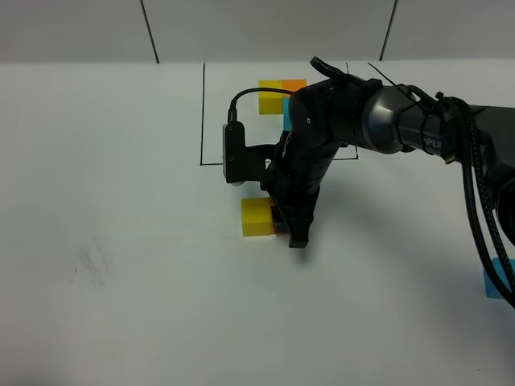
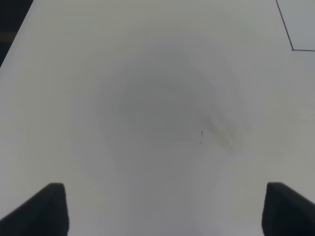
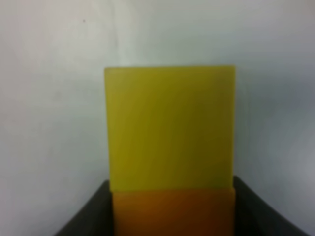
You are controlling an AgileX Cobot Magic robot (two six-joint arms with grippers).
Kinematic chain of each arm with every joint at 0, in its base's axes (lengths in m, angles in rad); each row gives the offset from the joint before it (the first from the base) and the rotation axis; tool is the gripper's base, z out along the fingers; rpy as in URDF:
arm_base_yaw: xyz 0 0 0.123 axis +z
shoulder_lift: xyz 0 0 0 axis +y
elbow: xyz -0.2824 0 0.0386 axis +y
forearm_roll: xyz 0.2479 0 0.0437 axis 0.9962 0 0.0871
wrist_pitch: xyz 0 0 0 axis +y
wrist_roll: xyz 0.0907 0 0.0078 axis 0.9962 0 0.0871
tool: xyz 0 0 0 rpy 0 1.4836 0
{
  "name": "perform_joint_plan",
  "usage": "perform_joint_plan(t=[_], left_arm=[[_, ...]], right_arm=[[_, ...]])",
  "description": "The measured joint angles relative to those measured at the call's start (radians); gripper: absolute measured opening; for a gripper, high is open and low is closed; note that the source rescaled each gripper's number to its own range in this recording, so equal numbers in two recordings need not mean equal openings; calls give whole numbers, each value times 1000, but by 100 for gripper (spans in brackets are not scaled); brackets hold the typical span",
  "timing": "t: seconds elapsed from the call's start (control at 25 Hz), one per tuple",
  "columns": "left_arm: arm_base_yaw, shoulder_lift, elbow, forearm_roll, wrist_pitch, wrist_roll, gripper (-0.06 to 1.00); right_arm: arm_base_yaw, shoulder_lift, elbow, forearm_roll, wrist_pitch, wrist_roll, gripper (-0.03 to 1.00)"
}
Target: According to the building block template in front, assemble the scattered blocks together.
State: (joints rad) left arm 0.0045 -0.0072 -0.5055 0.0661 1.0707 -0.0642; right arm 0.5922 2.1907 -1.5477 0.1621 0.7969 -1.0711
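Observation:
The template, a yellow cube (image 1: 270, 85), an orange cube (image 1: 294, 84) and a blue cube (image 1: 287, 112) in a black drawn frame (image 1: 203, 112), lies at the back, partly hidden by my right arm. The loose yellow cube (image 1: 256, 217) sits on the table in front of it. My right gripper (image 1: 286, 221) reaches across the middle and is shut on the loose orange cube (image 3: 172, 214), which touches the yellow cube (image 3: 170, 128). The loose blue cube (image 1: 499, 280) lies at the far right edge. My left gripper (image 2: 165, 211) is open and empty over bare table.
A faint grey smudge (image 1: 92, 265) marks the white table at the front left; it also shows in the left wrist view (image 2: 219, 132). A corner of the drawn frame (image 2: 293, 49) shows there too. My right arm's black cable (image 1: 483, 209) hangs at the right.

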Motion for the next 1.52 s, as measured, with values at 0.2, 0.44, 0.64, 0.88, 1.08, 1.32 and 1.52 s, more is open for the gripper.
perform_joint_plan(t=[0.2,0.44,0.64,0.88,1.08,1.32,1.52], left_arm=[[0,0,0,0,0,0,68],[0,0,0,0,0,0,68],[0,0,0,0,0,0,68],[0,0,0,0,0,0,68],[0,0,0,0,0,0,68],[0,0,0,0,0,0,68],[0,0,0,0,0,0,68]], right_arm=[[-2,-38,0,-18,0,98,82],[-97,-176,23,-125,89,653,99],[-219,-355,218,-195,110,1019,96],[-387,-605,493,-218,77,1198,95],[-488,-736,655,-228,44,1242,95],[-544,-760,798,-243,-77,1246,95],[-548,-761,877,-243,-184,1246,94]])
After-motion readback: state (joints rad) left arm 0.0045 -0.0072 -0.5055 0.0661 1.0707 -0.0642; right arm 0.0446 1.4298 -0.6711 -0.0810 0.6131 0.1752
